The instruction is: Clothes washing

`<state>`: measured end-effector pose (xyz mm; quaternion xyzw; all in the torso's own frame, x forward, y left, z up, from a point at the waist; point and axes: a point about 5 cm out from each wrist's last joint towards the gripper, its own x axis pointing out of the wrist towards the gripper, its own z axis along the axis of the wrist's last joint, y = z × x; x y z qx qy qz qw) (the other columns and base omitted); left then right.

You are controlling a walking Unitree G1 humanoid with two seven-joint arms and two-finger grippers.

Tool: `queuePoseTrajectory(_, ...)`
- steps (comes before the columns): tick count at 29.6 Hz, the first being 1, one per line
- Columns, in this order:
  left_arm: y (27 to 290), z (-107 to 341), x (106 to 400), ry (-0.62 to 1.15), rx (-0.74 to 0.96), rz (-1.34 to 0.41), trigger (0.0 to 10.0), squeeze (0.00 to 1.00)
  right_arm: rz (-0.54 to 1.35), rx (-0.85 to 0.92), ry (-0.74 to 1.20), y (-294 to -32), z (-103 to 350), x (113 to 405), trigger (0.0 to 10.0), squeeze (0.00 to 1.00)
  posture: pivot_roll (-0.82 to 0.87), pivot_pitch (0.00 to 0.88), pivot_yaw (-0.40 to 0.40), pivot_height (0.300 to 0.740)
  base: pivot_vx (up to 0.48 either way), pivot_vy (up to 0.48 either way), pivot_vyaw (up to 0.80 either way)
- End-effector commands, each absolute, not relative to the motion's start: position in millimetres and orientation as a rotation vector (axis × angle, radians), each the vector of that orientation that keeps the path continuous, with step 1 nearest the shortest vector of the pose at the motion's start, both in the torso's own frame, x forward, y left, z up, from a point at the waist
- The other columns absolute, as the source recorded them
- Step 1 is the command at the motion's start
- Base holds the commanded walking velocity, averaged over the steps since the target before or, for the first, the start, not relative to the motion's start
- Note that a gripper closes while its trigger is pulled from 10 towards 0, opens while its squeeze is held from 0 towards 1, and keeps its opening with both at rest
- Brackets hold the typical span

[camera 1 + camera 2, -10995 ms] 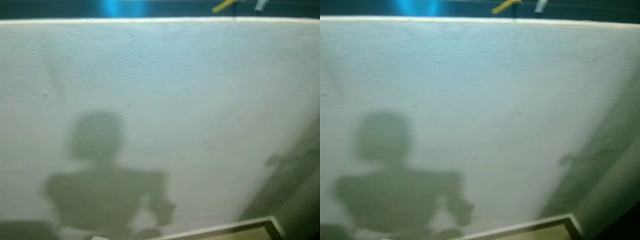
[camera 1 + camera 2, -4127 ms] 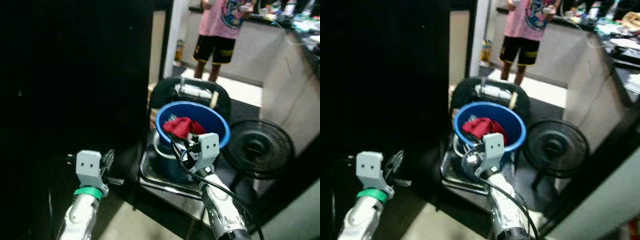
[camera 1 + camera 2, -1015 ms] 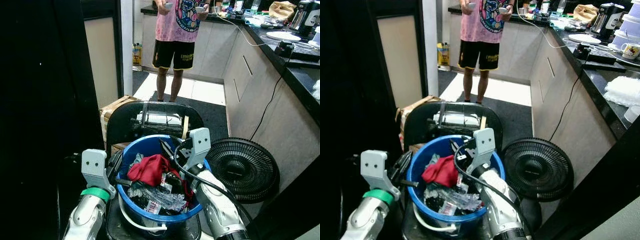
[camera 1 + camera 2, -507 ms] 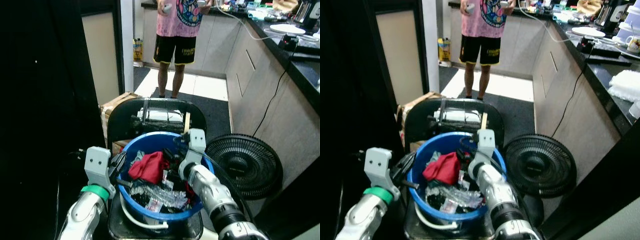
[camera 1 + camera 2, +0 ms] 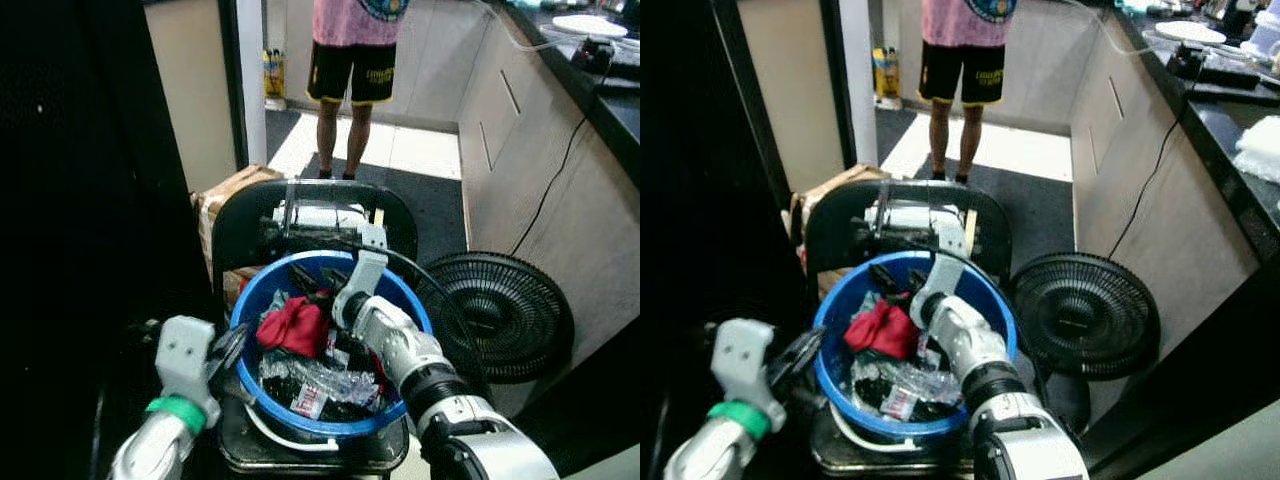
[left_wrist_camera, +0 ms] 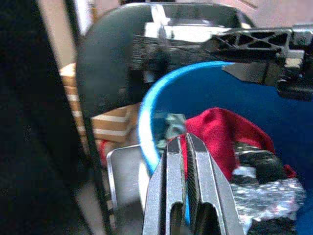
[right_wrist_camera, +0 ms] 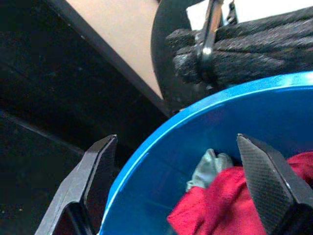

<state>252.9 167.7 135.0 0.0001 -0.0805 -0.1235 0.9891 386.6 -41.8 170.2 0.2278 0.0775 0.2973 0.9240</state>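
**A:** Right gripper (image 7: pixel 176 191) has pushed further in over the last half second, out past the red cloth (image 5: pixel 297 325) toward the back of the blue bucket (image 5: pixel 405 400). Camera dipped as well, so ignore the overall shift.

**B:** Jaws?

**A:** Right ones spread wide, nothing between them; the wrist view has the far rim and the cloth's edge in the gap. Left gripper (image 6: pixel 186 147) has its fingers pressed together, empty, just outside the near-left rim.

**B:** Where's the laundry?

**A:** Red cloth sits on top of the pile, left of middle in the bucket. Bucket stands on the seat of a black chair (image 5: pixel 240 225).

**B:** Handling?

**A:** Soft, light, limp, I'd guess. Pinch a raised fold near the top; it should drape and may drag the crinkled plastic wrap (image 5: pixel 325 380) along.

**B:** Unknowns?

**A:** Dark items under it: can't tell clothes from junk. Small grey scrap (image 7: pixel 208 169) behind the cloth, unclear. Left side of the scene is black. Person (image 5: pixel 350 50) beyond, cut off at the chest. Fan (image 5: pixel 505 315) on the floor to the right.
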Motion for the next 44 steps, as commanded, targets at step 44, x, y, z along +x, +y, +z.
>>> queuePoseTrajectory(44, 182.0, 121.3, 163.4, 0.068, 0.031, -0.304, 10.0, 0.00, 0.358, 0.556, 0.544, -28.6, 97.8, 362.0, 10.0, 1.00, 0.05, 0.292, 0.026, 0.740, 0.000, 0.000, 0.00)
